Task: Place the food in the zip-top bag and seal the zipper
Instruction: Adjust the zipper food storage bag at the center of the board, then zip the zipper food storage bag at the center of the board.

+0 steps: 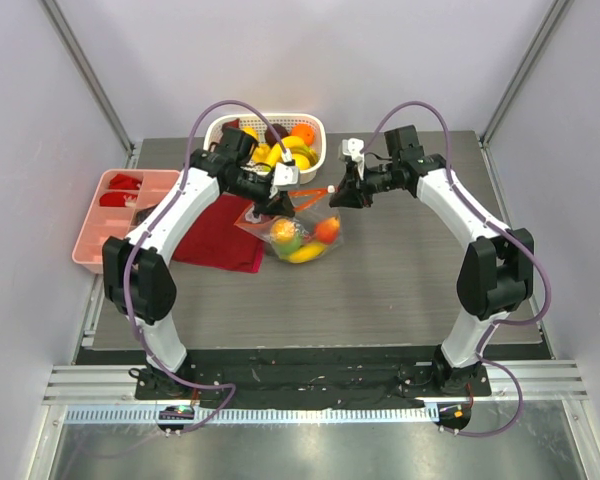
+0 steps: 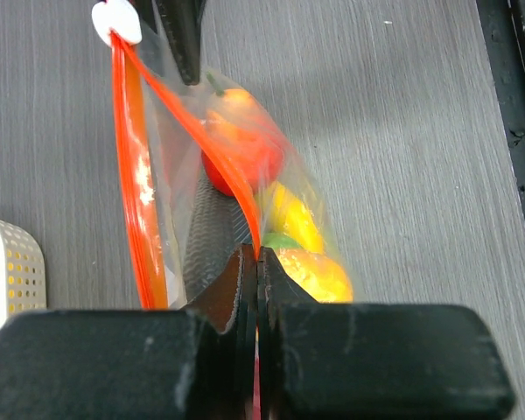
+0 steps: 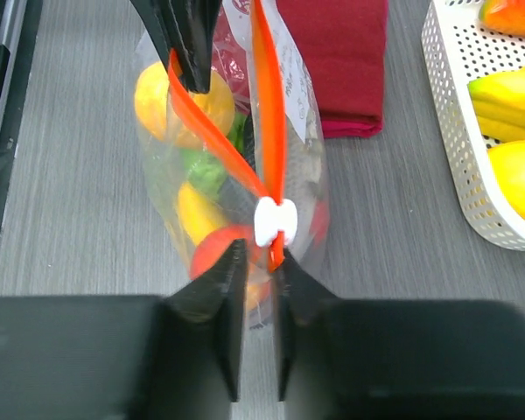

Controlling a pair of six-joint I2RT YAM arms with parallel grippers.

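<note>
I am sealing. My left gripper (image 2: pixel 258 258) is pinching one side of the zipper (image 2: pixel 133 175). My right gripper (image 3: pixel 261 262) is straddling it just behind the white slider (image 3: pixel 274 221), though I cannot tell whether it is clamping. The food (image 3: pixel 157 96) is sitting in the zip-top bag (image 3: pixel 302 175) beneath both grippers. Next, I judge, the slider needs drawing toward my left gripper.

bag (image 1: pixel 302 236) mid-table (image 1: pixel 400 290) | food (image 1: pixel 285 232) in bag | basket (image 1: pixel 316 126) behind bag | cloth (image 1: pixel 215 242) just left of bag | tray (image 1: pixel 88 242) left of cloth
</note>
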